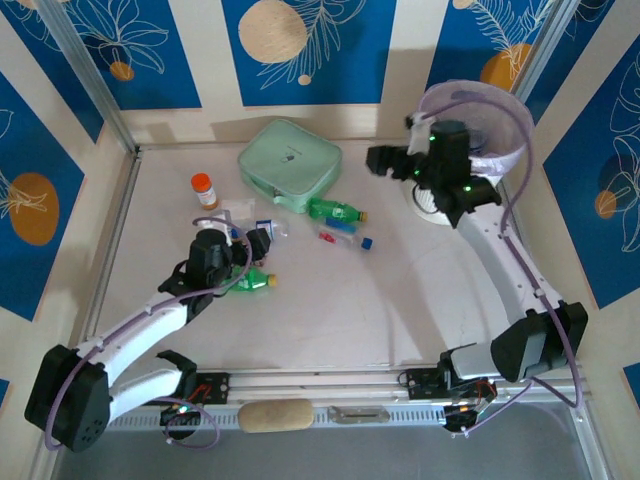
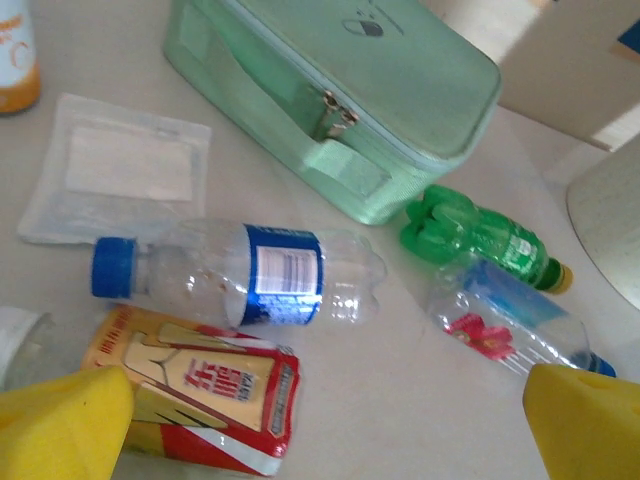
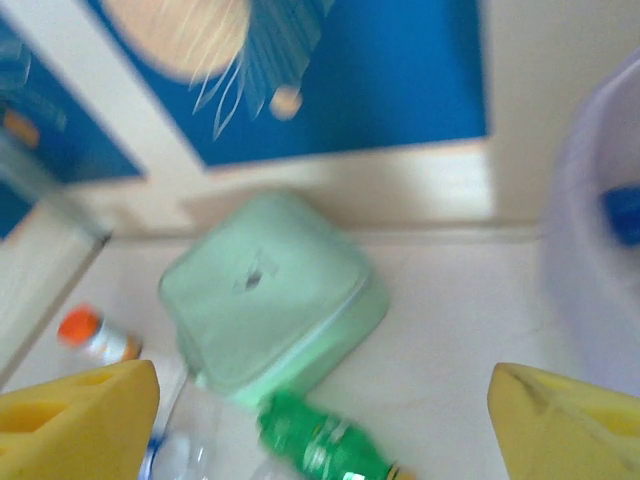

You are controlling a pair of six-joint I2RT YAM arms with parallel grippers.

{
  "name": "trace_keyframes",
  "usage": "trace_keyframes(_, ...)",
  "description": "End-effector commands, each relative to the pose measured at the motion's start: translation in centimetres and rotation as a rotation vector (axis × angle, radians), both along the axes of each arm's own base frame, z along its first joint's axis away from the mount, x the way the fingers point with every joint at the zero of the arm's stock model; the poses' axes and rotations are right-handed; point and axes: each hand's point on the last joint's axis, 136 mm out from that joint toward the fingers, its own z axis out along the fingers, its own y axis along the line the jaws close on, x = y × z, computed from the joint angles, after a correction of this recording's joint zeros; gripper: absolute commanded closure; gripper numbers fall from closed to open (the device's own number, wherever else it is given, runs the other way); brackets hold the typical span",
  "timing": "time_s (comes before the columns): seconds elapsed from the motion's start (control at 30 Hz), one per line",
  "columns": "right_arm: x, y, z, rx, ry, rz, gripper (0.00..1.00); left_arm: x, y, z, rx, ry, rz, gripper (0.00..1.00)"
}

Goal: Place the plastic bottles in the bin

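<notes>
My left gripper hangs open and empty over the table's middle left. Just beyond it lies a clear bottle with a blue label and blue cap. Further right lie a green bottle and a clear bottle with a red and blue label. Another green bottle lies beside the left arm. My right gripper is raised, open and empty, just left of the bin, which has something blue inside.
A mint-green zip pouch lies at the back centre. An orange-capped pill bottle stands to its left. A red and yellow packet and a clear flat sachet lie near my left gripper. A blue cap sits on the clear bottle with the red and blue label.
</notes>
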Motion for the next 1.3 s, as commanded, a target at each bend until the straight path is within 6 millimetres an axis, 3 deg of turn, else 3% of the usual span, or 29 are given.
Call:
trace_keyframes(0.0, -2.1, 2.7, -3.0, -0.072, 0.074, 0.121, 0.11, 0.4, 0.4, 1.4, -0.019, -0.018, -0.004, 0.00)
trace_keyframes(0.23, -4.2, 6.9, -10.5, -0.184, 0.276, 0.272, 0.08, 0.0, 1.1, 0.6, -0.055, 0.008, 0.011, 0.00)
trace_keyframes(0.47, -4.0, 9.8, -15.5, -0.362, 0.421, 0.388, 0.07, 0.0, 1.3, 0.6, -0.062, 0.011, 0.015, 0.00)
trace_keyframes(0.67, -2.0, 9.9, -19.0, -0.614, 0.424, 0.399, 0.07, -0.2, 1.7, 0.6, -0.056, 0.013, 0.024, 0.00)
trace_keyframes(0.83, -0.6, 8.8, -21.2, -0.802, 0.426, 0.397, 0.07, -0.3, 2.0, 0.5, -0.055, 0.015, 0.030, 0.00)
trace_keyframes(1.27, -0.3, 9.2, -25.4, -0.953, 0.452, 0.454, 0.07, -0.4, 1.9, 0.0, -0.078, 0.028, 0.032, 0.00)
